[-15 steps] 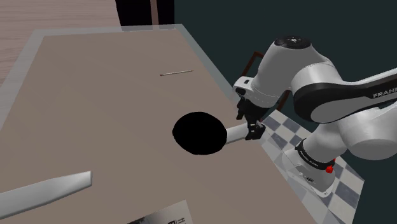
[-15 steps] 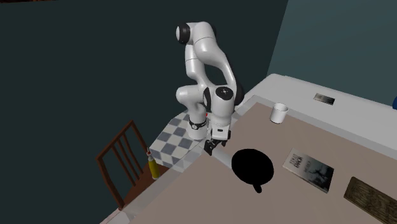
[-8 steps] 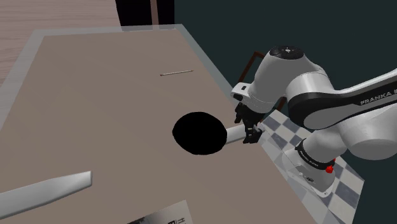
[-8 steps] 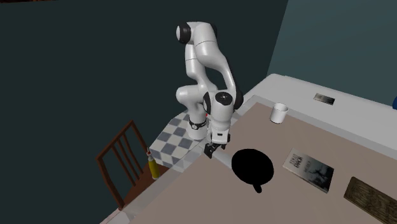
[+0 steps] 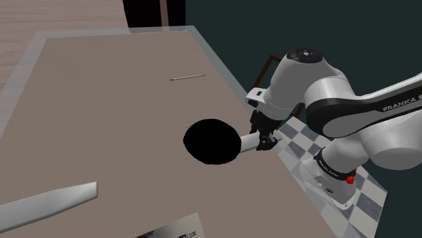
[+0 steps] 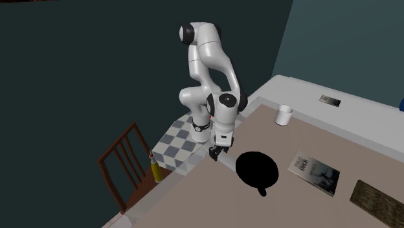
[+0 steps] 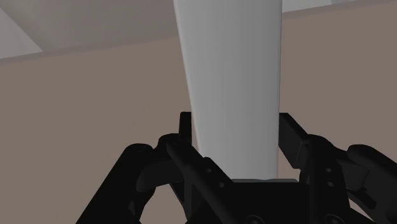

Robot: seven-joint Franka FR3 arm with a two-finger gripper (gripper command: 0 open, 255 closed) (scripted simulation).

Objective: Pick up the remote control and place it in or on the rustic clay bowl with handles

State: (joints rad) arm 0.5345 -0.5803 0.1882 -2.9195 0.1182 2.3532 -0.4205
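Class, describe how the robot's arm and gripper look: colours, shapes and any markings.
The arm has smooth, rounded white shells with dark bands at the joints. Dark FRANKA lettering runs along one link, and a small red dot sits near the base. The gripper is all black, with two blocky fingers.

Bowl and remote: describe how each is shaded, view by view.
Shoulder view: the bowl is a flat black patch without shading or highlights. Second exterior view: the same featureless black. Wrist view: the remote is plain pale grey, softly shaded, no glare, clasped by the claw.
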